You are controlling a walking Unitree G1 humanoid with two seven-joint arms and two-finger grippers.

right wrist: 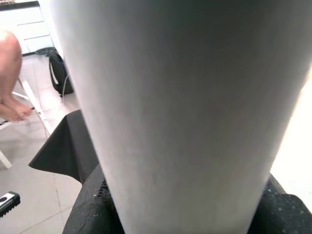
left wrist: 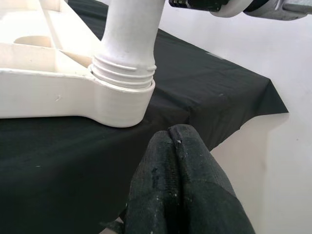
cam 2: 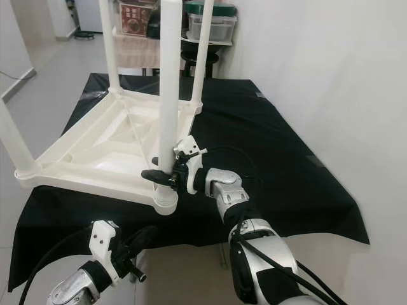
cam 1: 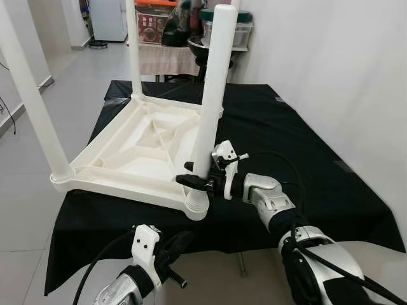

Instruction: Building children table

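right gripper [cam 1: 198, 180]: jaws clamped round the near table leg, low down, just above the corner socket; one black finger on each side of the leg
right wrist view: near table leg [right wrist: 180, 112] up close between the two black fingers [right wrist: 90, 209]
near table leg: white, upright, threaded end seated in the corner socket [left wrist: 122, 97] of the tabletop; threads show at the socket rim
left gripper [cam 1: 173, 249]: jaws pressed together, holding nothing; in front of the near edge of the surface, higher than and just before the socketed corner, not touching it
tabletop [cam 1: 137, 143]: white plastic, upside down, ribbed underside up, lying on the black cloth; near corner at the cloth's front edge
other legs: far leg [cam 1: 133, 47] upright at the far corner; left leg [cam 1: 32, 95] upright at the left corner, leaning a bit in the frame
black cloth [cam 1: 299, 140]: covers the surface, hangs over the near edge
right arm [cam 1: 280, 210]: silver, reaching in from the right over the cloth
background: white wall [cam 1: 343, 70] on the right; clutter of boxes and containers [cam 1: 159, 25] behind the surface
person: bare feet [right wrist: 12, 109] on the floor by a chair frame, seen in the right wrist view
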